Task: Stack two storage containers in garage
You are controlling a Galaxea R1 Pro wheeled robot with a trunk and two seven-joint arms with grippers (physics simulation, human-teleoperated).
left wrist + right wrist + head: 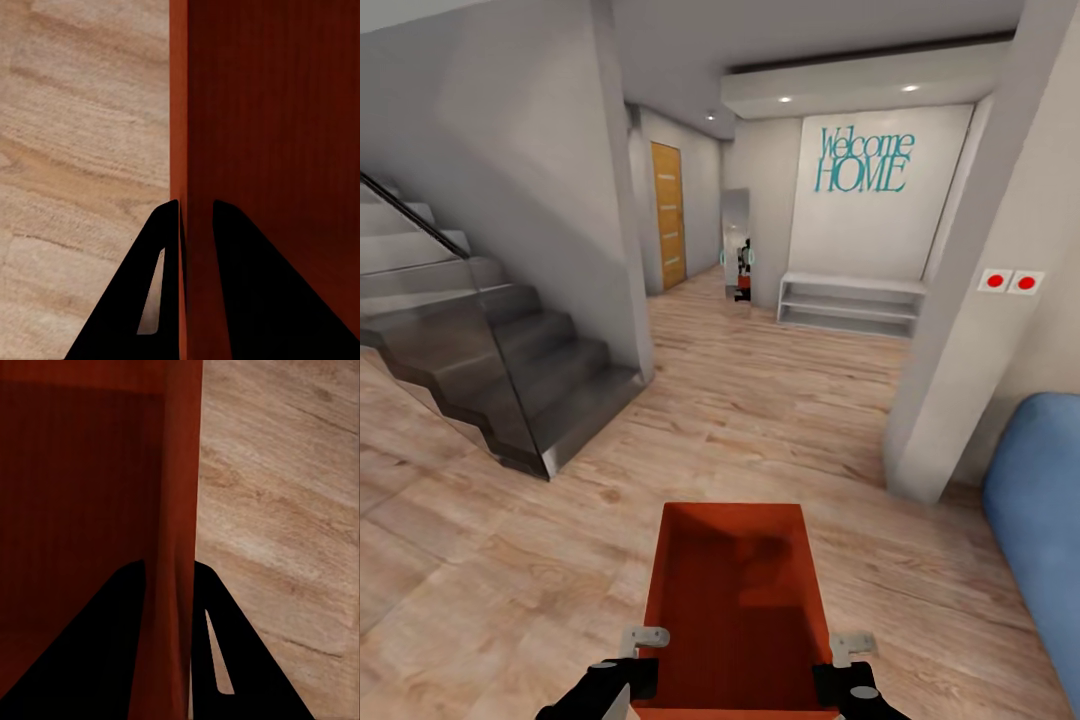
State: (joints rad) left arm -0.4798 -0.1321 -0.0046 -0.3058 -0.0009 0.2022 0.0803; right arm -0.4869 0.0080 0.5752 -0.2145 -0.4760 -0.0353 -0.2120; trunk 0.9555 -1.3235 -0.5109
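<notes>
Squarely gripped: ribbed orange-red storage container [735,600].

A light wood-plank floor [760,400] runs from the near foreground back toward a hallway. A dark staircase [510,370] stands on it at the left, its lowest step meeting the planks. A white pillar [970,330] rises from it at the right, with a blue sofa [1035,520] just beside (only one edge is in view). Farther back, a low white shelf [850,303] sits on the planks against the wall.
</notes>
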